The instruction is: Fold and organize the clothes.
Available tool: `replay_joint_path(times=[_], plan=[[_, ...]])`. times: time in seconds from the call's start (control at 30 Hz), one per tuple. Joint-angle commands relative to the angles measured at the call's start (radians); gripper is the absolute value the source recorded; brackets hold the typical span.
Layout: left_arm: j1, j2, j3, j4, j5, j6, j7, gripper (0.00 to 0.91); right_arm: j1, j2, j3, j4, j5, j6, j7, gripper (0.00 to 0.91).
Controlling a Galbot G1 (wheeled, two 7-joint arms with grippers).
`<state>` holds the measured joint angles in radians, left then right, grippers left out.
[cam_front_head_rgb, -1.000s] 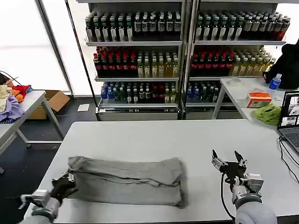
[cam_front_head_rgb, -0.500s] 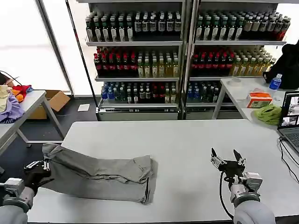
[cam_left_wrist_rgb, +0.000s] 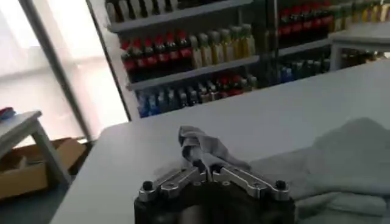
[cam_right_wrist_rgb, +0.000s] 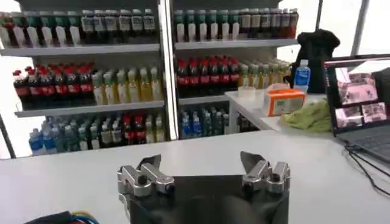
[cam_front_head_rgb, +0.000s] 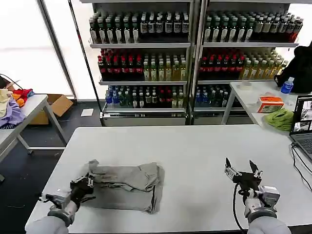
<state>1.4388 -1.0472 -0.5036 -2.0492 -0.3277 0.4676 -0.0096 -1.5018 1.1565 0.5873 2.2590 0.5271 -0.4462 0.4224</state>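
1. Shelves of bottled drinks [cam_front_head_rgb: 146, 63] fill the wall behind a wide white table [cam_front_head_rgb: 195, 146], the biggest thing before the robot and the landmark for what follows.

2. On the table's left part, nearer its front edge, lies the light grey T-shirt [cam_front_head_rgb: 127, 184], folded into a flattish band with its left end bunched and raised.

3. At the table's front left corner, the left gripper [cam_front_head_rgb: 84, 186] is clamped on that bunched end; in the left wrist view its fingers [cam_left_wrist_rgb: 237, 176] meet around a twisted peak of the cloth [cam_left_wrist_rgb: 201, 146].

4. Near the table's front right edge, well apart from the shirt, the right gripper [cam_front_head_rgb: 242, 174] waits with its jaws spread and nothing between them, as the right wrist view [cam_right_wrist_rgb: 204, 170] also shows.

5. The step in hand looks like carrying the held end across the band to shorten it. To do this well, I would lift only enough to clear the lower layers, travel straight along the band, lay the end square with the far edge, and let go only once the cloth rests flat.
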Motion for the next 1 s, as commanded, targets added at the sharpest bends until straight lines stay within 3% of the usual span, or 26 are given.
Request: replay_joint_path(times=[0.03,0.47,1.0], plan=[[-0.089,-0.005,0.238,0.003,-0.036,0.06,-0.025,0.0,-0.034,0.024,0.018,0.009,-0.016,-0.001,-0.003,0.907],[-0.171,-0.024,0.367,-0.04,-0.135,0.088,-0.092,0.0,-0.096,0.073,0.039,0.042,-0.072,-0.002,-0.009,0.907],[-0.314,-0.089,0.455,0.064,-0.235,0.109,-0.156,0.0,-0.103,0.091,0.044,0.02,-0.081,0.002,-0.011,0.907]])
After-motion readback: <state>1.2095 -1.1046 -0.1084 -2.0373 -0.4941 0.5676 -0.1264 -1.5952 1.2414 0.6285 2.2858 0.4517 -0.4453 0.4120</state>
